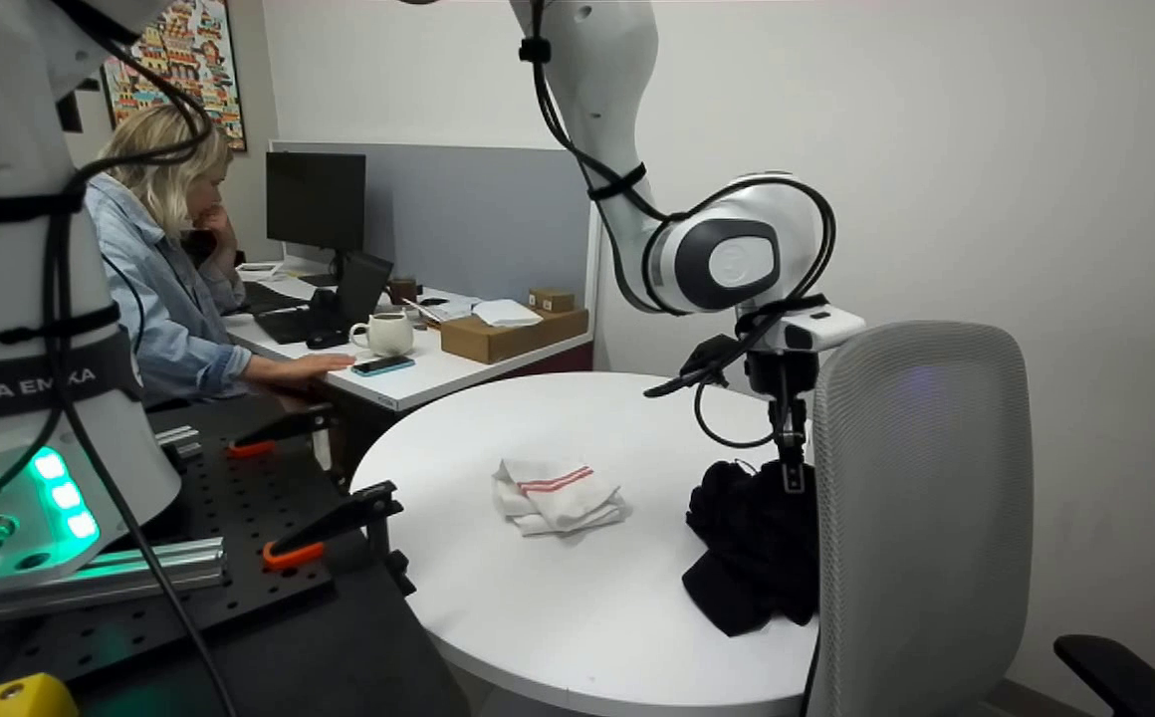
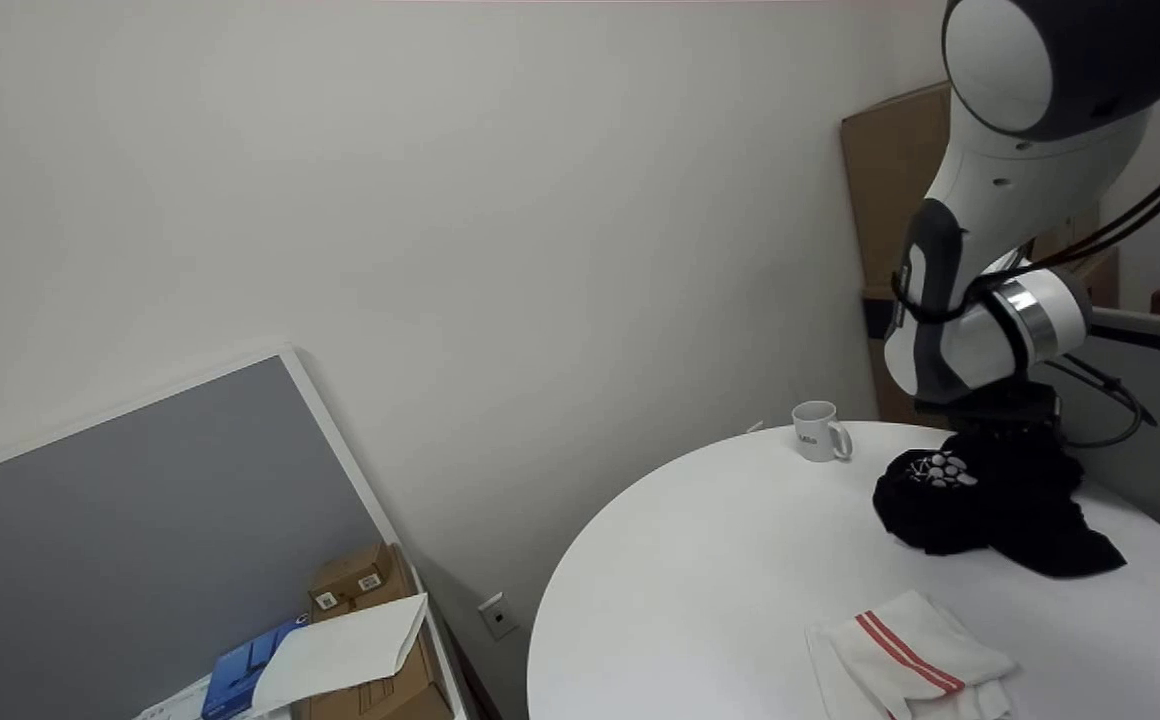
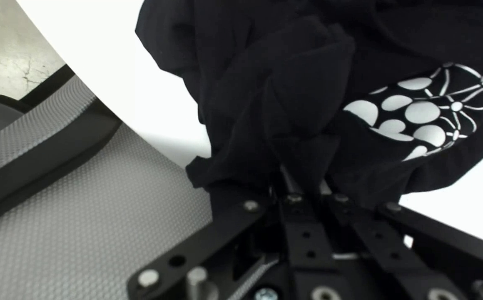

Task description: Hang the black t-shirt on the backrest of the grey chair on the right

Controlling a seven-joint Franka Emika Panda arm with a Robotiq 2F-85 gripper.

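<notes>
My nearly closed pincer (image 3: pixel 307 186) grips the black t-shirt (image 1: pixel 757 558), likely light, limp and best pinched mid-cloth, near the table edge (image 3: pixel 154 125) by the grey chair (image 1: pixel 926 498).

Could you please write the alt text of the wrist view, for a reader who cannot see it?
Black jointed jaws, nearly together, grip a crumpled black cloth t-shirt with a white print, lying on a plain white tabletop. A grey mesh chair fills the lower left.
</notes>
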